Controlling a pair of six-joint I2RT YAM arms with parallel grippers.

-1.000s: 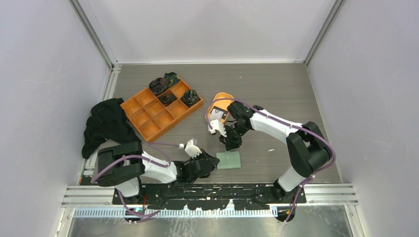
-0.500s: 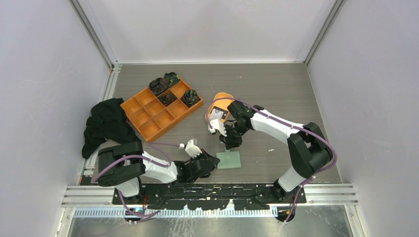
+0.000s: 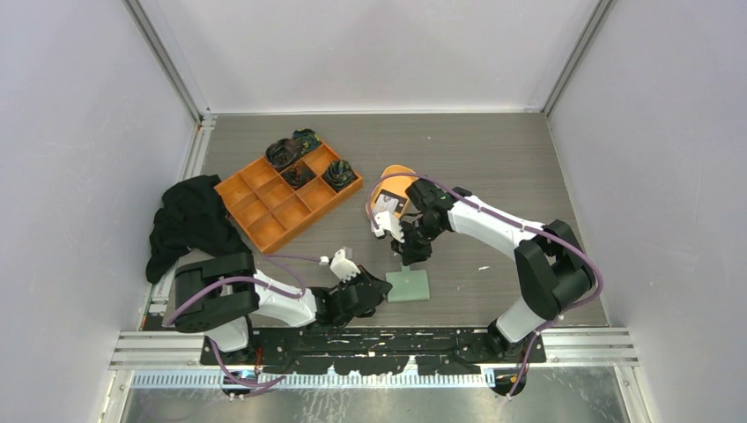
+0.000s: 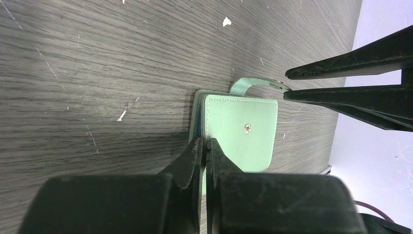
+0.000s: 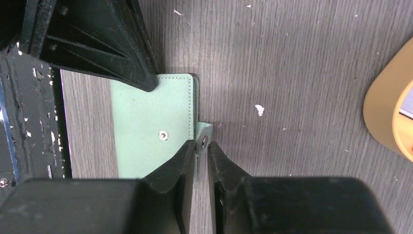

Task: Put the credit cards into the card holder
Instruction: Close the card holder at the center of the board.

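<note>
The sage-green card holder (image 3: 408, 285) lies folded shut on the table near the front edge. My left gripper (image 4: 205, 146) is shut on the left edge of its top cover (image 4: 241, 131). My right gripper (image 5: 201, 146) is closing on the card holder's little closing tab (image 5: 204, 138), which curls up at the holder's far side (image 4: 258, 84). In the top view the right gripper (image 3: 407, 262) points down just behind the holder. The credit cards (image 3: 388, 206), pale with dark patches, lie in the oval orange dish (image 3: 398, 176) behind it.
An orange compartment tray (image 3: 286, 196) with dark bundles in its far cells stands at back left. A black cloth (image 3: 189, 220) is heaped at the left edge. The orange dish's rim (image 5: 384, 112) shows behind the right gripper.
The right arm's elbow has drifted slightly to the right while its gripper stays at the holder's tab. The left arm and the card holder have not moved.
</note>
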